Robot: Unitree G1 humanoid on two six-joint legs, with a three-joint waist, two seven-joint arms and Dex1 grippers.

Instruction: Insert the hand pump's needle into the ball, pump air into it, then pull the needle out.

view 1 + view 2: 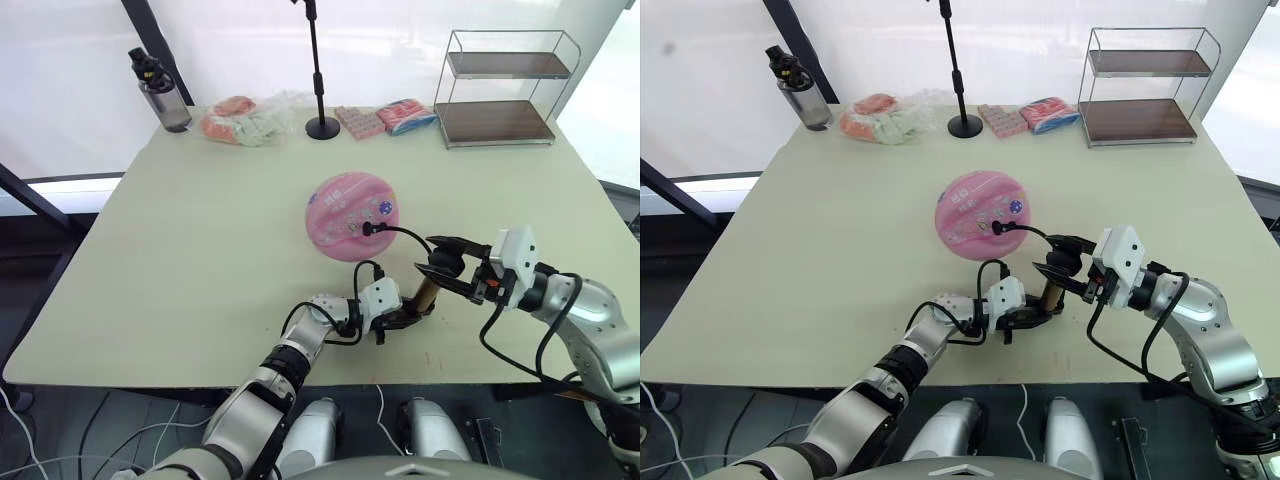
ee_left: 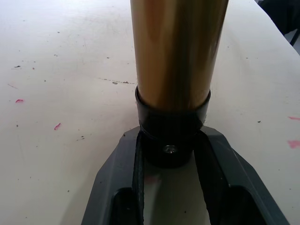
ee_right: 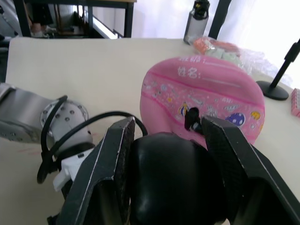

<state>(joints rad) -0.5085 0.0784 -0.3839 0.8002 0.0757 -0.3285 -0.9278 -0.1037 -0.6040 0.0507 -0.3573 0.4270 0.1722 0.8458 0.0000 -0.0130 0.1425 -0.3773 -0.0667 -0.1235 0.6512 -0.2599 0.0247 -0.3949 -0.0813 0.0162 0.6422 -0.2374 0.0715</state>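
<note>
The flat pink rubber ball [image 3: 206,93] with dark seam lines and small colourful stickers carries two short lines of pale printed Chinese characters near its upper edge, above the stickers. The lower line reads "姓名:" and has a pale ruled line running beside it. The upper line, just above it, is too unclear to read. No other writing can be read.
</note>
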